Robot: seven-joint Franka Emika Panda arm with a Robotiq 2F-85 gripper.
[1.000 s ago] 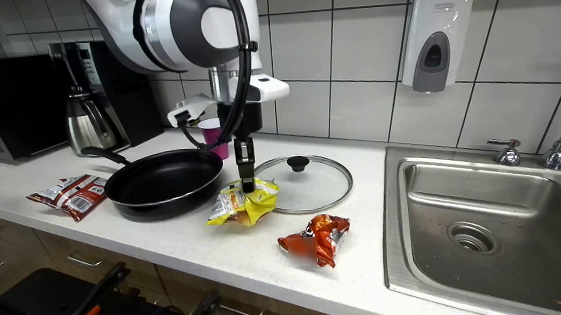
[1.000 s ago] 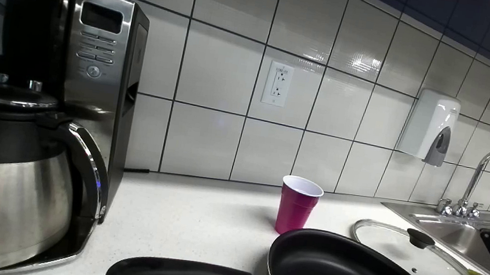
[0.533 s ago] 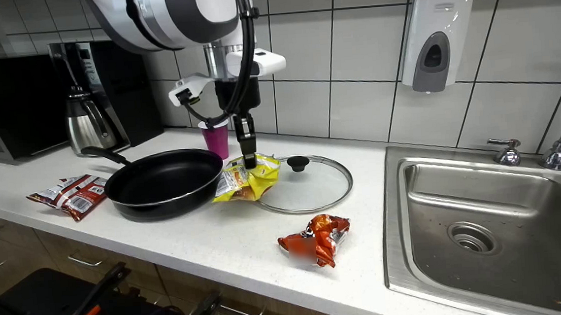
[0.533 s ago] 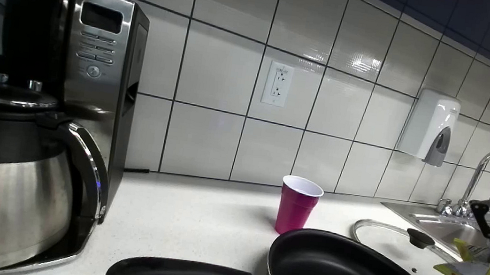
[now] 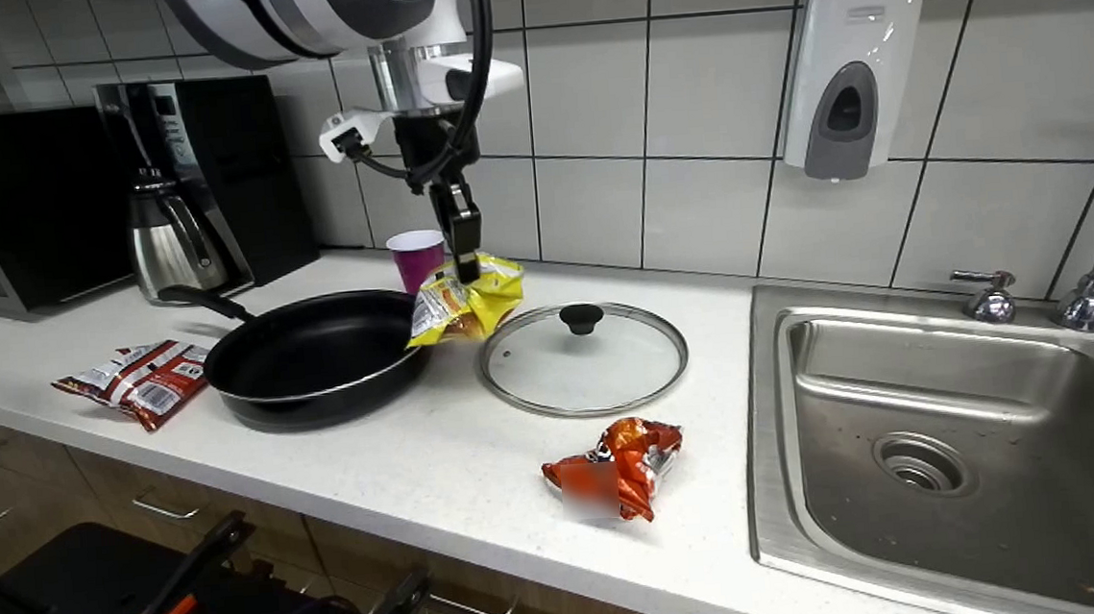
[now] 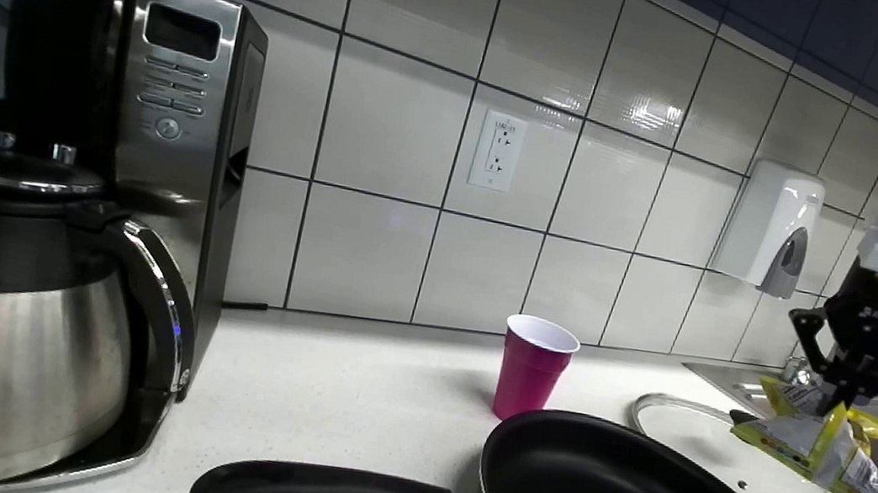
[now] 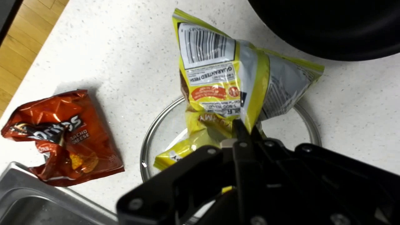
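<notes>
because the black two-finger gripper (image 7: 248, 128) pinches its gathered fold, the yellow-and-silver foil snack bag (image 7: 225, 81) hangs with splayed ends above the white speckled countertop (image 7: 131, 43), near the round glass lid (image 5: 599, 369).

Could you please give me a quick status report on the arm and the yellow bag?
Jaws shut on yellow bag. Bag hanging above counter. Pan and lid nearby, neither touching it.
</notes>
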